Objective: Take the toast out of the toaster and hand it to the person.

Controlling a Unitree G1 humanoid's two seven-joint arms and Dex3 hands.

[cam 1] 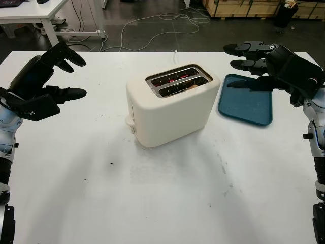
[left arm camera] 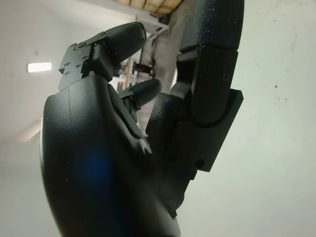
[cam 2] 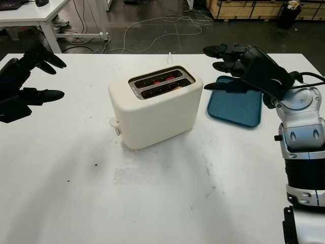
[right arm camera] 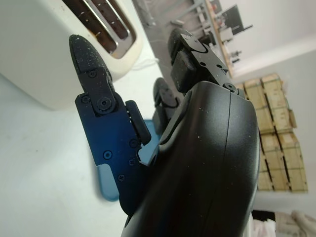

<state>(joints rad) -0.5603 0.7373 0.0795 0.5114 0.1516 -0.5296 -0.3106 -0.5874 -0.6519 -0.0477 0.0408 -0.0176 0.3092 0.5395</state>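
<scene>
A white table is seen in the foreground, with a few dark specks. A cream two-slot toaster is placed at the table's centre, its slots glowing red inside. The toast is seen only as a small tan edge low in the nearer slot, still seated in the toaster. A blue tray is laid flat just right of the toaster. The left hand is held above the table's left side, well apart from the toaster, empty with fingers extended. The right hand is held over the tray's far edge, likewise empty and extended. Cables are seen on the floor beyond.
</scene>
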